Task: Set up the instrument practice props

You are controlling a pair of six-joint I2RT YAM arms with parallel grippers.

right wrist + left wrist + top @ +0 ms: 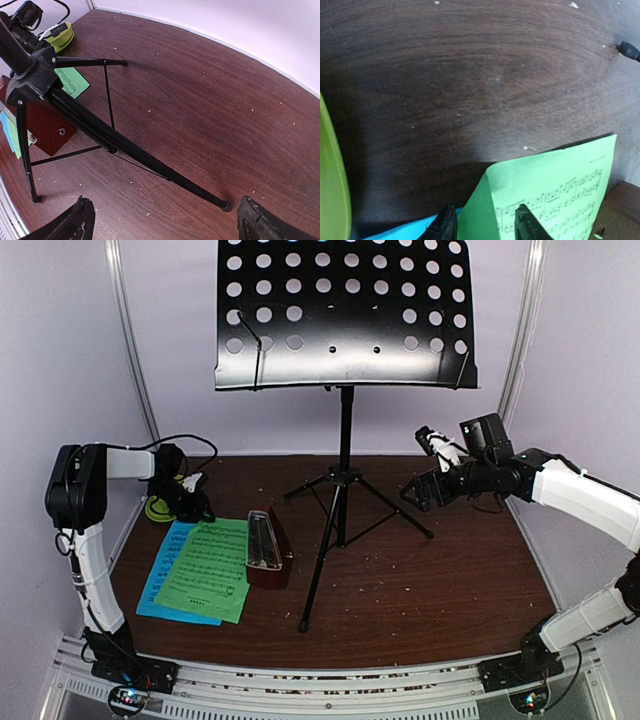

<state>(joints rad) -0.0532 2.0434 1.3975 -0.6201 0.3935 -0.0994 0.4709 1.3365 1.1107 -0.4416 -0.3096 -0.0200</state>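
Near the left edge of the table, a lifted corner of the green sheet is being straddled by the left gripper, jaws half-parted and any contact cut off from view, while the right gripper is being held wide above a leg of the music stand.

Robot lab booth: white panel walls, wood table.
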